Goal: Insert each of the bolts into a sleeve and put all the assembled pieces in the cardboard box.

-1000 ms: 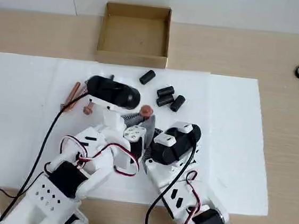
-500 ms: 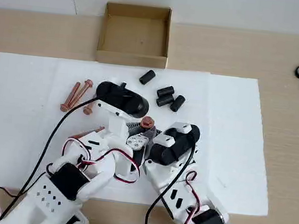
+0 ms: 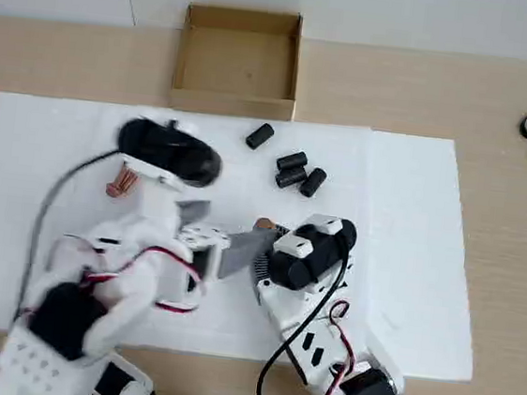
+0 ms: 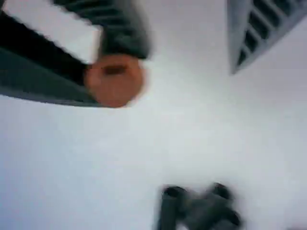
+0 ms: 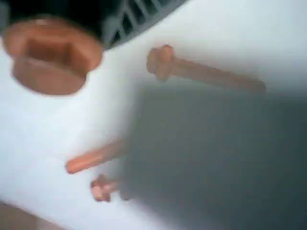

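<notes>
"Drawing the left tool away from a bolt (image 3: 263, 224) already put into a sleeve is the step we judge to be in hand. The right tool (image 3: 262, 231) is closed on that piece, with the flanged head standing clear of its tip. The left tool (image 3: 217, 232) sits just beside it, spread wide and carrying nothing."

"Do we take the bolt as bare?"

"We do not. Four sleeves (image 3: 292, 161) lie loose on the white sheet (image 3: 411, 232) ahead of the right tool, apart from it. The cardboard box (image 3: 236, 63) stands farther ahead on the counter (image 3: 425, 92) with nothing inside, so no piece is boxed yet."

"Then the next move calls for the right tool to carry the assembled piece to the box. What do the views add?"

"The right wrist view gives us three loose bolts (image 5: 206, 74), only one seen whole, on the sheet beyond the right tool. In the high view the left arm (image 3: 113, 285) covers most of them. The left wrist view gives us the held head end-on, with a cluster of sleeves past it. The high view supplies the box and the sleeve count."
</notes>
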Controlling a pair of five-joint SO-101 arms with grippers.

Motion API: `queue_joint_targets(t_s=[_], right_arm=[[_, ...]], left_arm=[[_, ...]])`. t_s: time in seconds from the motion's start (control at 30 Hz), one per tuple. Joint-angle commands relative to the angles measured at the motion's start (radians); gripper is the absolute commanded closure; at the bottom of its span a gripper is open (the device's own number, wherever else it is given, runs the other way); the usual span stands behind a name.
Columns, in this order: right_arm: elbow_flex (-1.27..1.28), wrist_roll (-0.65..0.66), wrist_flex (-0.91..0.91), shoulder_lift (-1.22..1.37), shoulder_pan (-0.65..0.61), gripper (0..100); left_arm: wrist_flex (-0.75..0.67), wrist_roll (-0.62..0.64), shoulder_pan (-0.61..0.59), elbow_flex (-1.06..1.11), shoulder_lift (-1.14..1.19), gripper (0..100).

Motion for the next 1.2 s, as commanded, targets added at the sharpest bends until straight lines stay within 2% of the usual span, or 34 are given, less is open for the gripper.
queue_joint_targets(t_s=[0.0, 0.1, 0.2, 0.43, 0.57, 0.73, 0.87, 1.17], right_arm=[[-0.040, -0.005, 0.038, 0.004, 0.027, 99.6], [-0.172, 0.021, 0.128, 0.104, 0.041, 99.6], [-0.408, 0.057, 0.150, 0.314, 0.079, 99.6], [-1.042, 0.097, 0.134, 0.967, 0.093, 99.6], [-1.289, 0.097, -0.013, 1.330, 0.150, 99.5], [-1.508, 0.091, -0.318, 1.736, 0.237, 99.5], [-1.654, 0.089, -0.515, 1.983, 0.257, 99.5], [-1.860, 0.089, -0.697, 2.368, 0.255, 99.5]], left_arm=[[0.095, -0.164, -0.195, -0.157, -0.008, 69], [0.135, -0.281, -0.376, -0.170, -0.006, 69], [0.181, -0.296, -0.482, -0.170, -0.008, 69], [0.230, -0.296, -0.508, -0.170, -0.008, 69], [0.272, -0.298, -0.512, -0.170, -0.008, 69], [0.310, -0.298, -0.512, -0.170, -0.009, 69], [0.316, -0.298, -0.512, -0.170, -0.009, 69], [0.336, -0.298, -0.512, -0.170, -0.009, 69]])
